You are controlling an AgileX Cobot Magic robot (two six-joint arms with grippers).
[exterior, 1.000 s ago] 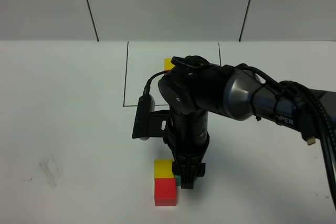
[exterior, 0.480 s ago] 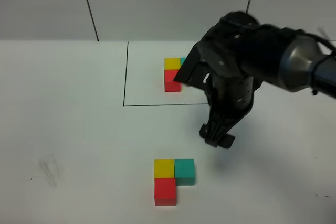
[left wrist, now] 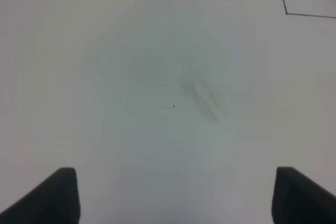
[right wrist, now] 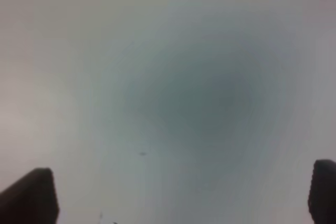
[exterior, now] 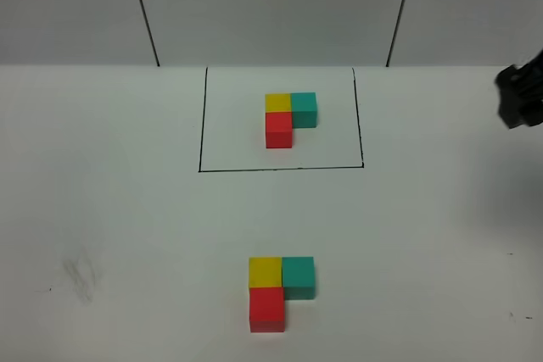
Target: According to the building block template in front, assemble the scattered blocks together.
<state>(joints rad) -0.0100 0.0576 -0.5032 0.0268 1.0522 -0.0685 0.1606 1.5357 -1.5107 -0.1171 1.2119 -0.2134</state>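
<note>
We see the template (exterior: 290, 119) at 12 o'clock on the table (exterior: 127, 209); the three loose blocks (exterior: 281, 291) sit joined at 6 o'clock. Left gripper (left wrist: 176, 195) and right gripper (right wrist: 184, 192) both stand wide apart, holding nothing.

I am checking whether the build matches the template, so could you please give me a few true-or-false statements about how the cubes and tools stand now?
1. The loose cubes form an L: yellow cube touching teal cube, red cube below yellow. True.
2. The building block template lies outside the black rectangle. False: it sits inside it.
3. The right tool grips the teal cube. False: it is open over bare table.
4. The left tool is open and holds nothing. True.
</note>
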